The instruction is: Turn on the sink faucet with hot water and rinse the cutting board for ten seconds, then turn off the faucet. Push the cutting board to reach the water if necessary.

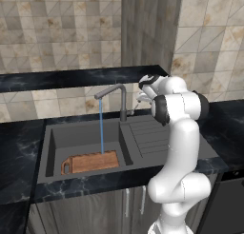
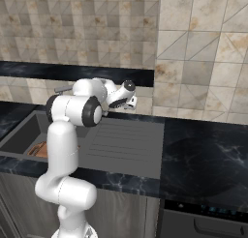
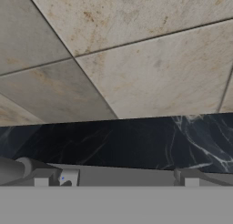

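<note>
The sink faucet [image 1: 123, 101] stands behind the sink [image 1: 148, 136], its spout turned over the basin. Water [image 1: 101, 128] falls in a thin blue stream onto the far edge of the cutting board [image 1: 90, 161], which lies flat at the basin's front. My gripper [image 1: 138, 99] hovers just right of the faucet post, near its side lever, pointing at the back wall. In the hand view the gripper [image 3: 116, 182] is open, fingertips [image 3: 41, 182] wide apart, with a grey round metal part by the left one. The right base view has the gripper [image 2: 130, 103], the sink [image 2: 121, 140] and a corner of the board [image 2: 38, 149].
A black marble counter [image 1: 19, 152] surrounds the sink, with a raised dark ledge [image 1: 71, 77] and tiled wall behind. More counter [image 2: 208, 159] stretches to the right, above an appliance front [image 2: 203, 220]. My own arm stands over the drainboard.
</note>
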